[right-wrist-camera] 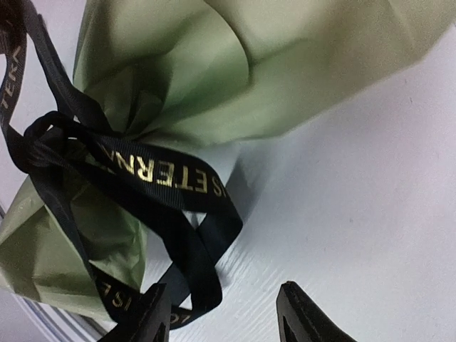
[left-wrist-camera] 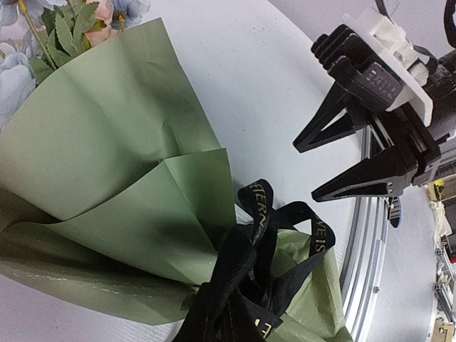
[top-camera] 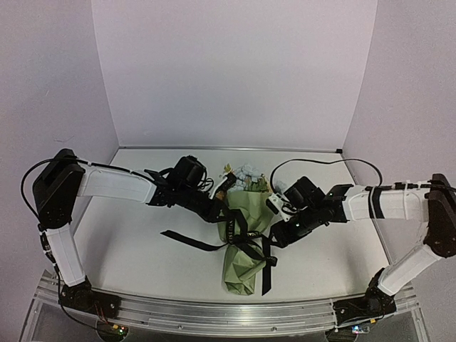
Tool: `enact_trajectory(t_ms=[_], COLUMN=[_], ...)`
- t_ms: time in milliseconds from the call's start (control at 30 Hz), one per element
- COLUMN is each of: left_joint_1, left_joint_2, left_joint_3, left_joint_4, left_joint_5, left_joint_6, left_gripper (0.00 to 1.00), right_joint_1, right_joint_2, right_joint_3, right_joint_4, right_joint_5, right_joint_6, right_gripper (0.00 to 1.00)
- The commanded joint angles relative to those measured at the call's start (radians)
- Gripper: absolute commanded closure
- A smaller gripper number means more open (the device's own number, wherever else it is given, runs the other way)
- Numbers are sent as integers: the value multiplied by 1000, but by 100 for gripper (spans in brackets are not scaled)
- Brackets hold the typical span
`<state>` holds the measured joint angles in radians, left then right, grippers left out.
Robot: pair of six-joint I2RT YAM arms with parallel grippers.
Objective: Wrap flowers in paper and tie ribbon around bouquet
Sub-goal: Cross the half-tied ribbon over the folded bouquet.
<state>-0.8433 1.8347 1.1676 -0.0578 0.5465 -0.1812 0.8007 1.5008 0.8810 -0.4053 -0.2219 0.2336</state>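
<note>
Where the bouquet (top-camera: 241, 251) lies: middle of the surface (top-camera: 128, 242), narrow end toward the arm bases, wide end away.
paper (left-wrist-camera: 121, 142): sage cone, thin and creased; likely light and springy, quick to crush or unroll if squeezed.
blooms (left-wrist-camera: 78, 21): poking from the wide end; fragile, best not touched.
ribbon (right-wrist-camera: 164, 178): black, lettered, tied round the cone's waist; limp and probably slick.
knot (right-wrist-camera: 43, 135): looks loose, with open loops; may slip.
tails: one trails left across the surface, one runs toward the near edge.
hold: best on a tail close to the knot, pulling along the ribbon, not on the paper.
right hand (left-wrist-camera: 305, 171): spread, empty, just beside the loops.
left hand (top-camera: 222, 214): pressed together by the cone's upper left; ribbon runs toward it, but whether it pinches ribbon I cannot tell.
</note>
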Motion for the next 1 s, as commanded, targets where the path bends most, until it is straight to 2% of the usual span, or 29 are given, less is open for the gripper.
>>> enact_trajectory(t_ms=[0,233,533,633,800,967], left_joint_1=[5,15,23,24,26,27], left_joint_2=[10,14,48,59,61,62], left_joint_3=[63,80,127,141,146,138], left_joint_4=[-11,-21,-55,-66,-70,-72], left_joint_5=[-6,2,24,33,37,44], left_joint_6=[17,19,26,28,28,31], left_gripper=[96,96,96,97,97,98], right_joint_1=[-3,-4,7,10,10,10], right_joint_2=[63,134,145,147,130,61], right_joint_3=[5,8,7,9,-12,-81], right_joint_4=[182,263,286,286,286,285], right_joint_5=[3,11,9,11,33,122], right_joint_6=[-190,-277,-250,-242,-193,-159], right_gripper=[48,49,60,69,99,100])
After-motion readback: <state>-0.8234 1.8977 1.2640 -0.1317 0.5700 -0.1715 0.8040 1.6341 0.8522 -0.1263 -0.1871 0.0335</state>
